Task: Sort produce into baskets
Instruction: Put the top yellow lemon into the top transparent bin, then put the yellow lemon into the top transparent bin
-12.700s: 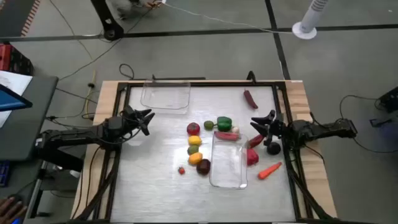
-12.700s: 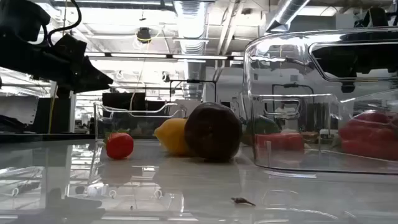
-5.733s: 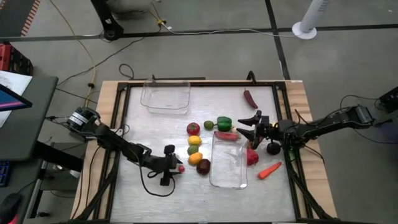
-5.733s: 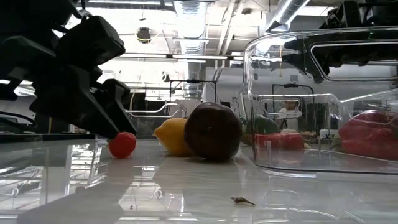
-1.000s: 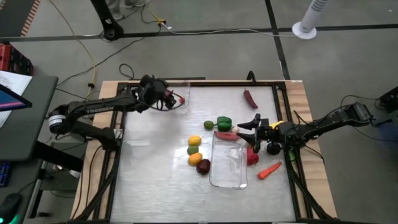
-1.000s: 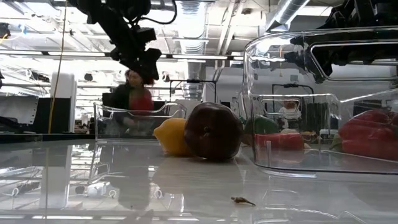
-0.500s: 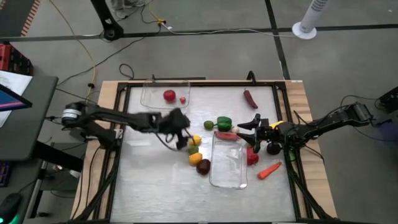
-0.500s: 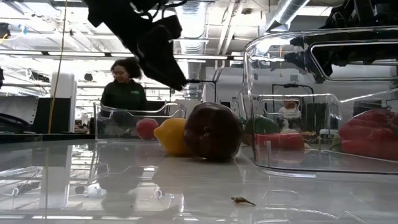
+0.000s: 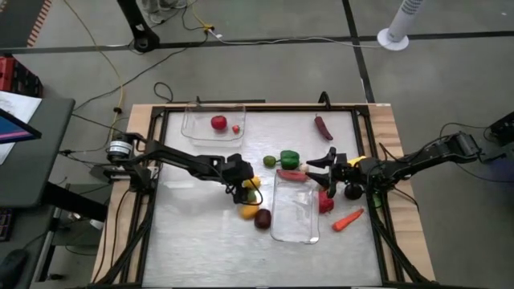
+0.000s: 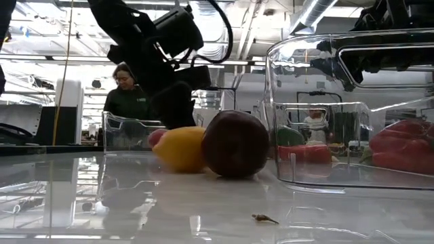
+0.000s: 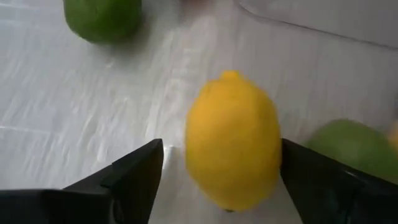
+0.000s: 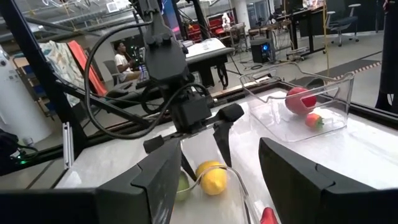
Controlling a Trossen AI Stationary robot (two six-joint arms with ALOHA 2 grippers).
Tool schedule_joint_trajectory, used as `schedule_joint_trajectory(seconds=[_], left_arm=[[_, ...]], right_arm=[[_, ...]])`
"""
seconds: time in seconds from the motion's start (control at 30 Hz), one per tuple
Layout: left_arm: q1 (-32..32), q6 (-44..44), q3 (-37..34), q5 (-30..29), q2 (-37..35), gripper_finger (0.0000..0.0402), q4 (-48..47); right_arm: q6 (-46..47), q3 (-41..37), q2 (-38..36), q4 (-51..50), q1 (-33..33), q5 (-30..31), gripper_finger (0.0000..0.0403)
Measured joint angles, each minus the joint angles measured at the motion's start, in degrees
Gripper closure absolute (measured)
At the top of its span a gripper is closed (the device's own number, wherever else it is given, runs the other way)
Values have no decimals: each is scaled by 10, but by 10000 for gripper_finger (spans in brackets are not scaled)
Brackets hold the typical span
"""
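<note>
The left gripper (image 9: 250,187) reaches to the middle of the table (image 9: 193,241), its fingers spread to either side of a yellow lemon (image 11: 233,140) without touching it. A green lime (image 11: 102,18) lies just beside. The far basket (image 9: 214,124) holds a red tomato (image 9: 218,123) and a small red piece (image 9: 236,128), possibly a strawberry. The right gripper (image 9: 321,167) hovers over the near basket (image 9: 294,210) beside the green pepper (image 9: 290,158), fingers apart and holding nothing.
</note>
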Motion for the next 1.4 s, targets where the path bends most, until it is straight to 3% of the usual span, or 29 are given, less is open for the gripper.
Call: schedule_joint_trajectory(seconds=[0.3, 0.47, 0.63, 0.8, 0.97, 1.1, 1.2, 1.3, 1.4], left_arm=[[0, -2, 2, 0, -7, 213, 9], [0, 17, 16, -26, -64, 244, -30], [12, 60, 19, -185, -178, 223, -58], [74, 84, 20, -320, -262, 215, -120], [150, 40, 19, -325, -296, 201, -201], [180, 41, 19, -325, -297, 165, -228], [186, 42, 19, -313, -297, 134, -221], [178, 44, 19, -262, -297, 109, -220], [166, 47, 19, -258, -296, 97, -231]], right_arm=[[-2, 0, 0, -2, 0, 0, 159], [-2, 0, 0, -2, 0, 0, 159], [-2, 0, 0, -3, 0, 0, 159], [1, 0, 0, -2, 3, 0, 159], [0, 0, 0, -2, 3, 0, 159], [-2, 0, 0, -2, 2, 0, 159], [-2, 0, 0, -2, 2, 0, 159], [-2, 0, 0, -2, 2, 0, 159], [-2, 0, 0, -2, 2, 0, 159]])
